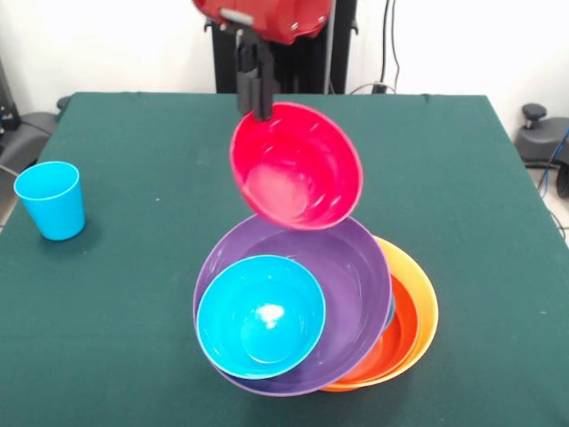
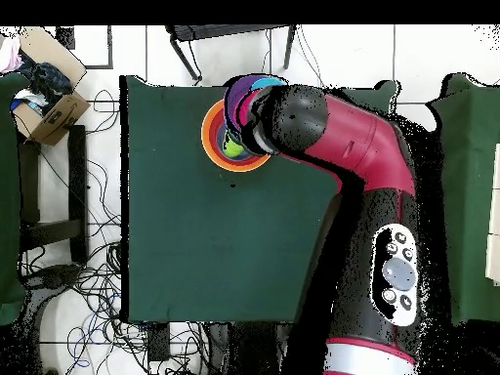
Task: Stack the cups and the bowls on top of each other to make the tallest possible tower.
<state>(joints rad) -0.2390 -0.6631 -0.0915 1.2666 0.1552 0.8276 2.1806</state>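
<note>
My gripper [image 1: 256, 108] is shut on the rim of the small pink-red bowl [image 1: 298, 169] and holds it tilted in the air, its opening towards the front camera. It hangs just above the far edge of the tower. The tower is a big orange bowl [image 1: 427, 307], a red-orange bowl [image 1: 400, 336] in it, a tilted purple bowl [image 1: 356, 267] on those, and a blue bowl [image 1: 260, 316] inside the purple one. The light blue cup [image 1: 52, 200] stands upright, alone at the left. In the overhead view the arm [image 2: 332, 137] hides the gripper; the orange rim [image 2: 208, 137] and a lime green patch [image 2: 232, 146] show.
The green table [image 1: 133, 311] reaches past the tower on all sides. The black pedestal [image 1: 311, 67] stands at the far edge. A cardboard box [image 2: 49, 107] sits off the table at the overhead view's left, with cables on the floor.
</note>
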